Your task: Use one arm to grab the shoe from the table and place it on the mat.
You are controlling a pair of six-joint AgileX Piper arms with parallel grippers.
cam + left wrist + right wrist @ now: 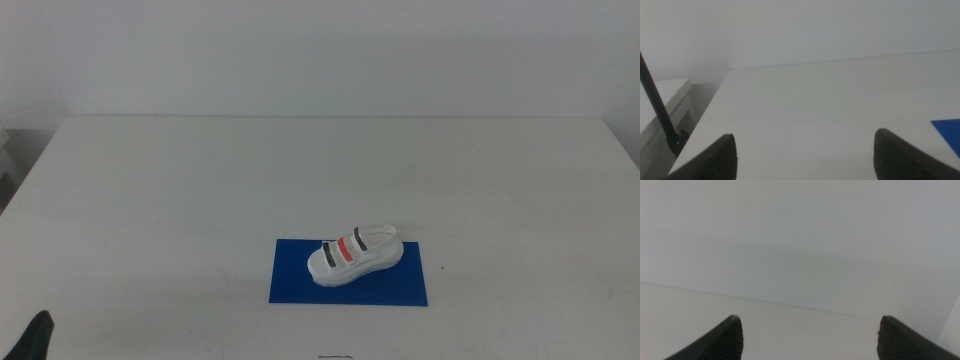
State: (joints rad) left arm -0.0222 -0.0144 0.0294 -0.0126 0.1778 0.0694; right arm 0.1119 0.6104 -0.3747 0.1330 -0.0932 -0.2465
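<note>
Nearest the middle camera, a dark tip of the left gripper (38, 335) pokes up at the bottom left corner of the picture, well apart from everything else on the table (200, 190). Further in, slightly right of centre and toward the near edge, lies the mat (290, 285), a flat dark blue rectangle. On it rests the shoe (354, 256), a white chunky-soled sandal with two dark straps and one red strap between them; it sits upright on its sole, angled across the mat's far half, and its heel end (the end to the right) reaches just past the mat's far edge. Nothing touches the shoe. From the left wrist camera, the left gripper (805, 155) shows two dark jaws spread wide with only bare white tabletop between them, holding nothing; a blue corner of the mat (949, 131) peeks in beside one jaw. From the right wrist camera, the right gripper (810, 337) also has its jaws spread wide and empty, facing a plain pale surface. That arm does not appear in the middle view.
</note>
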